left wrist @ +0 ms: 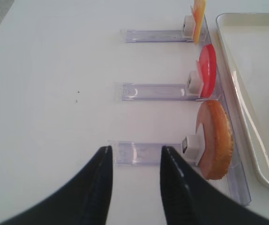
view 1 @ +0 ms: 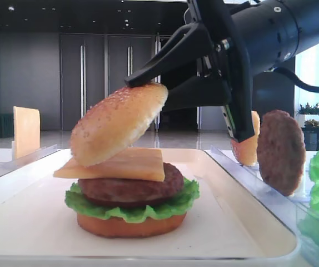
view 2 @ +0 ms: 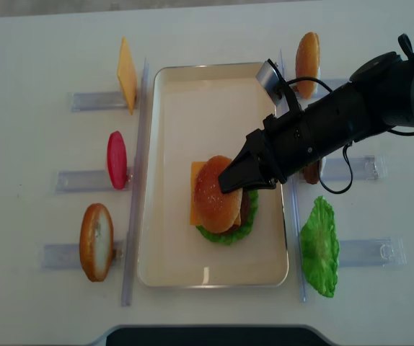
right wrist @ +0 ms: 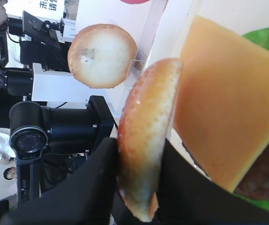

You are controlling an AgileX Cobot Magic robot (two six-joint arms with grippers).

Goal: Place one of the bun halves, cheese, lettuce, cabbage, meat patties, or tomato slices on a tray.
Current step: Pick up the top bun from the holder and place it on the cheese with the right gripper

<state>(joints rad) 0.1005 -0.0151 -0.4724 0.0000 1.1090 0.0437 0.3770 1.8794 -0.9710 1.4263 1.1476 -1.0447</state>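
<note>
The right claw pinches the bun top by its rim, tilted, low edge on the cheese of the stack on the tray; left claw partly open, idle.

Light is bright and even from above — the white table nearly washes out in the overhead view, with only faint soft shadows beside the tray. In the low side view a window at the right edge blows out to white, while the dark hall behind stays dim and soft. The right wrist view is overexposed at top, its close bun half slightly blurred.
</note>
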